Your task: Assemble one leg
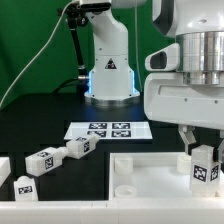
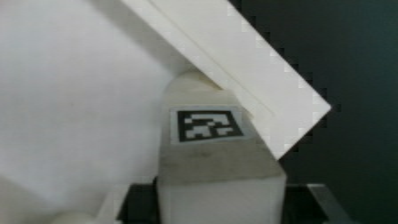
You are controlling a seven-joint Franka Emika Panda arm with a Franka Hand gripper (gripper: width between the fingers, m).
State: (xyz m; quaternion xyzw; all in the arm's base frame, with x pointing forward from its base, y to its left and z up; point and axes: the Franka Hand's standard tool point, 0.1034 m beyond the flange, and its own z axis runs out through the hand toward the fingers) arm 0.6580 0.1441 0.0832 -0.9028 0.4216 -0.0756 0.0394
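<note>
My gripper [image 1: 203, 158] is shut on a leg [image 1: 206, 170], a chunky white post with a black-and-white tag. It holds the leg upright at the exterior view's right, over the right corner of the wide flat white panel [image 1: 150, 176]. In the wrist view the leg [image 2: 210, 135] runs out from between the fingers [image 2: 313, 203], and its far end meets the panel [image 2: 71, 95] near a corner. Whether it touches the panel I cannot tell. Three more legs [image 1: 40, 160] [image 1: 78, 148] [image 1: 25, 187] lie loose at the exterior view's left.
The marker board [image 1: 100, 130] lies flat in the middle of the black table. The arm's white base [image 1: 108, 62] stands behind it. Another white part [image 1: 3, 168] is cut off at the left edge. A green backdrop closes the rear.
</note>
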